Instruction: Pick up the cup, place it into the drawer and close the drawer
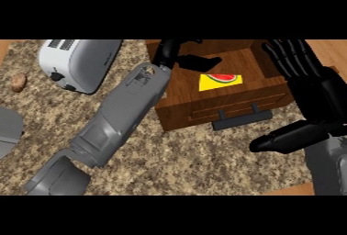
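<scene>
the left hand's fingers (196, 62) stretch straight over the wooden drawer unit (224, 98) at upper centre, grasping nothing, the grey forearm (115, 124) running down to the lower left. the right hand (308, 87) hangs at the right edge, fingers released and extended upward, thumb jutting left. a yellow cup (220, 81) with a watermelon print lies on the wood at centre; its long axis cannot be told. the drawer's dark handle (240, 120) faces the lower edge. a white toaster (78, 62) stands upper left, on the granite counter (190, 156).
</scene>
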`<state>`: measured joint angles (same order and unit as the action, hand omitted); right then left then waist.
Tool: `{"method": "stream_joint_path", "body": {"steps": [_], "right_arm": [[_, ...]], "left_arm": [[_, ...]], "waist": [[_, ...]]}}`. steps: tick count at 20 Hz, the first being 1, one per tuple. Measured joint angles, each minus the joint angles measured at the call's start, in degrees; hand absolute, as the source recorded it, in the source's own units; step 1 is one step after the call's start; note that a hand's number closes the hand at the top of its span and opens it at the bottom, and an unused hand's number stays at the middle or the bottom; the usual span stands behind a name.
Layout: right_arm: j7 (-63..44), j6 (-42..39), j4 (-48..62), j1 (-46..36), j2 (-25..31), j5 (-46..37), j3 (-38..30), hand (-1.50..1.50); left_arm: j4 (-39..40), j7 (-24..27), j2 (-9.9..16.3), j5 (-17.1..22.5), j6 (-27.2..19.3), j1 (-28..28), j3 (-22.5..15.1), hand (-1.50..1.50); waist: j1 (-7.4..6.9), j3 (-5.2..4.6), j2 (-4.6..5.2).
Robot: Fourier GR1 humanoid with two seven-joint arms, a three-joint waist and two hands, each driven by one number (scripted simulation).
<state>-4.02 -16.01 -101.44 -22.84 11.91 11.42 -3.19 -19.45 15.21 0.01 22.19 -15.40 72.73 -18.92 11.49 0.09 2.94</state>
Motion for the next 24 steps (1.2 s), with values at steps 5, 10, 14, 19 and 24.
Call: {"method": "stream_joint_path", "body": {"steps": [5,10,14,19,24], "right_arm": [[-1.0,-6.6,-0.3,-0.9,-0.3,5.0,4.4,1.50],[-4.7,-14.9,-0.1,0.1,4.0,6.6,9.2,1.50],[-6.7,-18.6,-0.4,1.8,8.0,2.2,12.4,-1.50],[-5.3,-17.1,-1.1,4.2,10.7,-11.0,15.7,-1.50],[-0.9,-11.4,5.7,6.2,9.6,-24.3,20.0,-1.50]], "left_arm": [[-2.9,4.6,0.0,5.5,1.5,-0.6,1.6,-1.50],[-4.3,9.2,0.0,9.9,0.3,-0.4,3.1,-1.50],[-3.7,11.0,0.0,12.0,-1.4,0.4,3.5,-1.50],[-2.8,12.7,0.0,14.0,-2.1,-0.2,4.0,-1.50],[-3.8,15.1,0.0,15.4,-1.1,-2.2,4.9,-1.50]], "waist": [[0.25,-0.07,-0.02],[-1.22,-0.12,-0.62],[-3.40,-0.09,-1.25],[-6.30,-0.05,-1.79],[-9.42,-0.04,-2.17]]}}
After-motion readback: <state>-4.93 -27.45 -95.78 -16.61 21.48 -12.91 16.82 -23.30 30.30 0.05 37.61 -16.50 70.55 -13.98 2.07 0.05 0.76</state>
